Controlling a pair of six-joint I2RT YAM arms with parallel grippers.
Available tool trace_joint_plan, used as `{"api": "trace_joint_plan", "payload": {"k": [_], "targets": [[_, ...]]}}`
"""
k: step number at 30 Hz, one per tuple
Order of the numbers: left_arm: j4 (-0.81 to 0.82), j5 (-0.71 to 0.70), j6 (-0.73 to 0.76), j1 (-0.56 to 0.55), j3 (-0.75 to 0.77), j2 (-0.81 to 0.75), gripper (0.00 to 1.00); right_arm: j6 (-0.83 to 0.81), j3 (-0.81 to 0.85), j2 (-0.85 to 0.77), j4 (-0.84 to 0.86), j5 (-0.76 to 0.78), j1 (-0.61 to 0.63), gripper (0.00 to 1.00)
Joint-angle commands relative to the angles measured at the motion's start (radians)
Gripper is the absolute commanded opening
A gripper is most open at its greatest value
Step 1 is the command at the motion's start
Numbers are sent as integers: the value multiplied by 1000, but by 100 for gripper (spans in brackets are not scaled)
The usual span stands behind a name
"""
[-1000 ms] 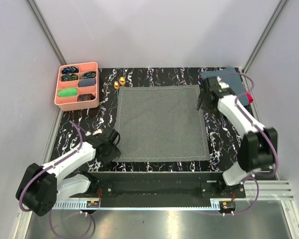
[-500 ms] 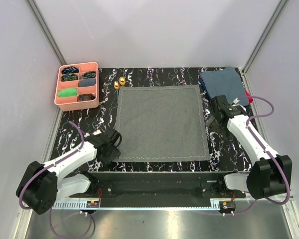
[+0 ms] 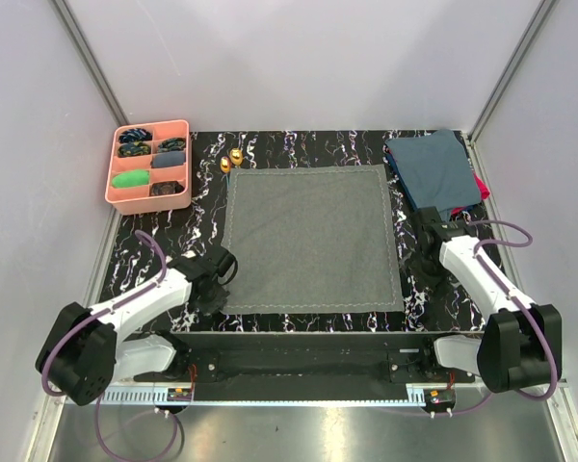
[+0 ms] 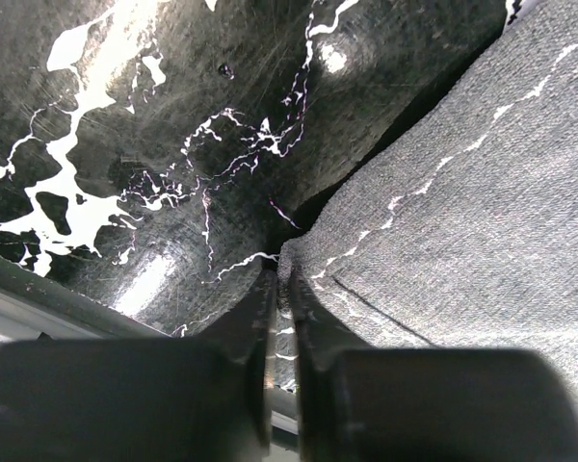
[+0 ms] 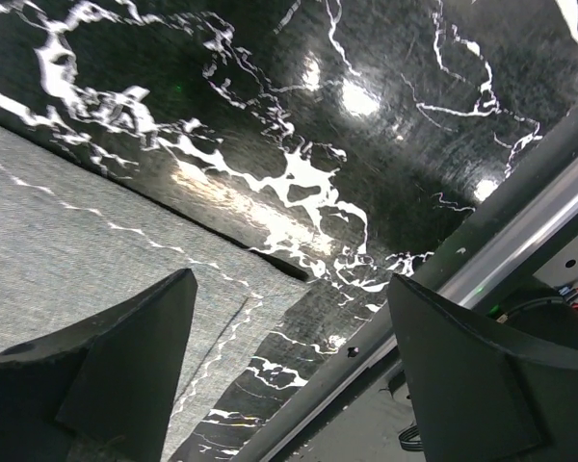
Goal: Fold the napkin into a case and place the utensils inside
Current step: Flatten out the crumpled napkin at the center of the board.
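The napkin [image 3: 313,236] was a grey square of woven cloth with a pale stitched hem running just inside each edge. It lay spread flat, unfolded, in the middle of the black white-veined worktop [image 3: 318,144]. The two gold utensils [image 3: 231,159] lay side by side just beyond its far-left corner, off the cloth.

In the left wrist view the napkin [image 4: 462,192] filled the right side, and its near-left corner rose slightly off the worktop [image 4: 125,96], casting a dark shadow. The left jaws were pressed together on that corner, the hem running right up to the tips of the dark fingers [image 4: 222,385].

In the right wrist view the napkin [image 5: 77,250] lay flat with its near-right corner in the gap between the spread right jaws. One finger [image 5: 106,366] hung over the cloth and the other [image 5: 462,366] over the worktop's [image 5: 318,96] near edge; neither touched the cloth.

The left arm [image 3: 144,298] stretched low from its base toward the near-left corner. The right arm [image 3: 482,274] reached up from its base, wrist tipped down by the near-right corner.
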Motion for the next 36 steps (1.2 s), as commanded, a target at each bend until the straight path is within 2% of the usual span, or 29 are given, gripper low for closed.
{"api": "trace_joint_plan", "payload": {"k": [1, 6, 8, 9, 13, 21, 25, 28, 36], "targets": [[2, -64, 18, -6, 20, -30, 2, 32, -35, -11, -2, -26, -4, 85], [7, -92, 82, -23, 28, -130, 0, 5, -76, -46, 38, -71, -5, 74], [16, -89, 104, -27, 31, -160, 0, -1, -90, -61, 50, -106, -4, 59], [28, -84, 127, -32, 33, -186, 0, 3, -111, -80, 58, -123, -4, 58], [65, -69, 162, -41, 31, -233, 0, -20, -200, -97, 188, -241, -2, 55], [102, -44, 167, -41, 17, -231, 0, -83, -237, -42, 297, -270, -2, 57], [111, -44, 167, -41, 23, -226, 0, -80, -236, -43, 280, -244, -2, 57], [111, -44, 173, -41, 33, -226, 0, -60, -237, -37, 248, -242, 0, 51], [97, -57, 173, -41, 48, -248, 0, -64, -227, 12, 202, -252, 1, 52]]}}
